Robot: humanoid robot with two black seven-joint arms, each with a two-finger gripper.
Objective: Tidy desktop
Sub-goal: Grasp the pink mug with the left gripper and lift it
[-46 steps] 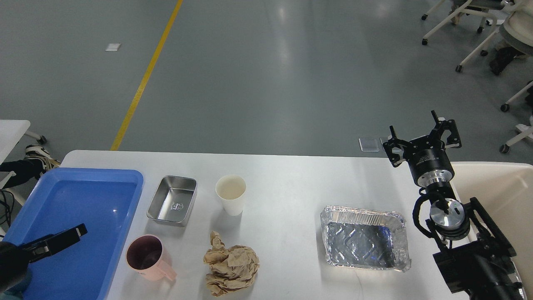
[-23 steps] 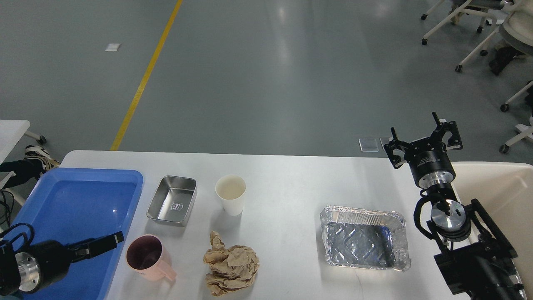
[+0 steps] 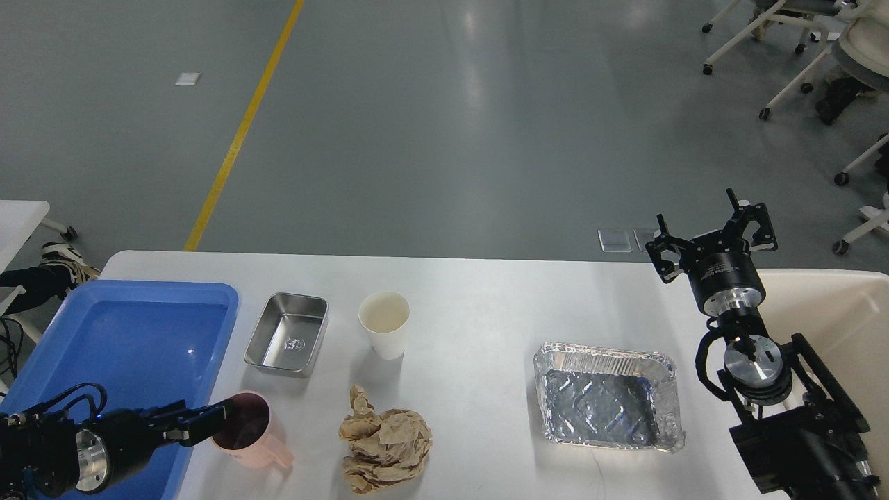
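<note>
My left gripper (image 3: 208, 420), its finger spacing unreadable end-on, sits at the pink mug (image 3: 248, 428) rim on the desktop (image 3: 479, 326), so I'd straddle the wall squarely before closing (right gripper (image 3: 712, 236) splayed apart, idle).

A lab or industrial test hall: a wide grey sealed floor (image 3: 430, 125) with a painted yellow line (image 3: 243, 125), and wheeled office chairs (image 3: 799, 48) standing about beyond the white worktop (image 3: 472, 305).
</note>
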